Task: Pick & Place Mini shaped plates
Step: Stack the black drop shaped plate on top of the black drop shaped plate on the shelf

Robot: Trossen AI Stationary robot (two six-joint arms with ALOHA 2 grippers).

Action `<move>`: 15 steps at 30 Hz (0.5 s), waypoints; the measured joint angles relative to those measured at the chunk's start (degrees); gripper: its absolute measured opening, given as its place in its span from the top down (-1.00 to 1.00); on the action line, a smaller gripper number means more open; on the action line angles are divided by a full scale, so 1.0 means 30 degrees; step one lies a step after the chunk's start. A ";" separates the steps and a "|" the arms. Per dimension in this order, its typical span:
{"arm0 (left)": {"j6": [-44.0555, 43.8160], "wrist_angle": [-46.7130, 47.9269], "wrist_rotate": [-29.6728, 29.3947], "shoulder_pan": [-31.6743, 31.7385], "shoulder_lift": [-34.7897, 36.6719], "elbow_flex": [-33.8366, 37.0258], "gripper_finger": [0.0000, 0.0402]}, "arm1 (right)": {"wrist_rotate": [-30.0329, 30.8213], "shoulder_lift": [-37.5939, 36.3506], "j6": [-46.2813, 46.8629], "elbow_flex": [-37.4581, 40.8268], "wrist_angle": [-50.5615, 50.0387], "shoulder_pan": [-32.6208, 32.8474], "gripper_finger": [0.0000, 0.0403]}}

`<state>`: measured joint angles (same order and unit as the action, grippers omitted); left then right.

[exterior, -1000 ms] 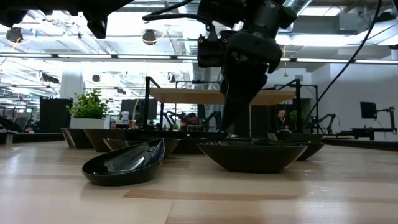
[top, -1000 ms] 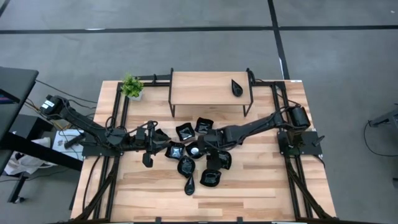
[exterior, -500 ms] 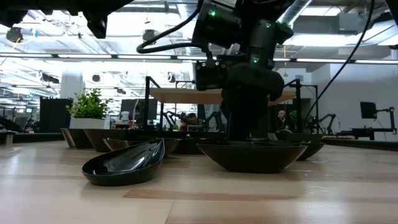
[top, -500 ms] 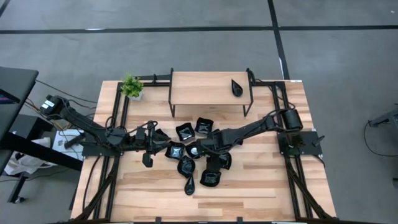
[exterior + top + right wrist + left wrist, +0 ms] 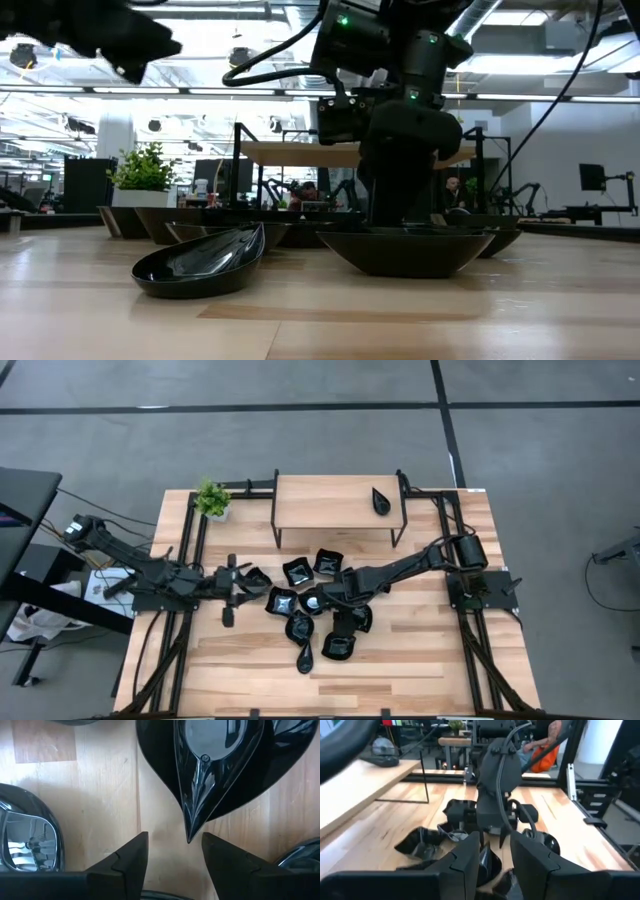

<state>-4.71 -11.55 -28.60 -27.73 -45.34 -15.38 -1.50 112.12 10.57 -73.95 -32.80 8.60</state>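
Note:
Several mini shaped plates, glossy black, lie in a cluster (image 5: pixel 300 627) mid-table, one teardrop plate on top of another plate. My right gripper (image 5: pixel 318 601) points steeply down over a teardrop plate (image 5: pixel 210 765). It is open, and the plate's pointed tip (image 5: pixel 189 837) lies just ahead of the gap between its fingertips (image 5: pixel 172 852), apart from both. My left gripper (image 5: pixel 243 578) is open and nearly level at the cluster's left side, next to a plate (image 5: pixel 258 578). Nothing is between its fingers (image 5: pixel 495 857). Another teardrop plate (image 5: pixel 380 500) rests on the raised shelf (image 5: pixel 320 505).
A small green potted plant (image 5: pixel 212 498) stands at the far left beside the wooden shelf with its black frame. In the low view two plates (image 5: pixel 200 265) (image 5: pixel 405 250) stand close to the camera. Black rails run along both table sides. Bare wood (image 5: pixel 420 660) lies toward the near edge.
My right gripper has sunk toward the teardrop plate, then held still. My left gripper has drawn back toward the table's left edge and tipped up a little further, to nearly level. No plate has moved.

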 joint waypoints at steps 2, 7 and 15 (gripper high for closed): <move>-0.0139 0.0007 -0.0007 -0.0071 0.1683 0.1137 0.44 | 0.0000 0.0000 0.0000 0.0000 0.0007 0.0000 0.11; -0.1051 0.0029 -0.0022 -0.0080 0.5982 0.4408 0.44 | 0.0000 0.0000 -0.0003 0.0000 0.0080 -0.0022 0.10; -0.1479 0.2410 -0.0017 -0.0151 0.9527 0.5006 0.44 | 0.0000 0.0000 -0.0079 -0.0211 0.0007 -0.0036 0.14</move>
<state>-9.15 -4.32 -28.65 -28.18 -16.76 -0.36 -1.50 112.12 10.33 -74.58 -32.77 8.49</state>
